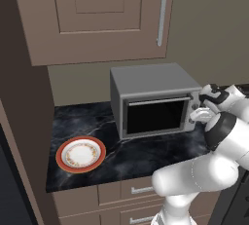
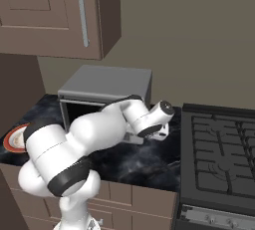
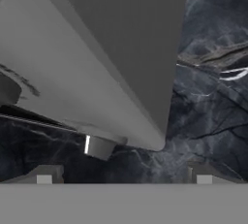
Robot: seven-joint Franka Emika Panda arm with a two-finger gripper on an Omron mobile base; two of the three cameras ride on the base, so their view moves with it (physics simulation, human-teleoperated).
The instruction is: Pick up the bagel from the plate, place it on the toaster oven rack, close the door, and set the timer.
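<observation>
At the right front corner of the boxy grey metal toaster oven, where its controls sit, I hold my gripper with fingers spread and nothing between them, placed, I judge, to set the timer. Its dark-glass door looks closed, and the red-rimmed round plate near the left edge of the black marble counter lies bare, so I judge the bagel is inside, though I cannot see it.

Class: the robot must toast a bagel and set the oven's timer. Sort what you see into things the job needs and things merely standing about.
Needed: plate, bare of any bagel; toaster oven; its door, shut; open gripper by the oven's right end.

Standing about: stove; wall cabinet; drawers.
</observation>
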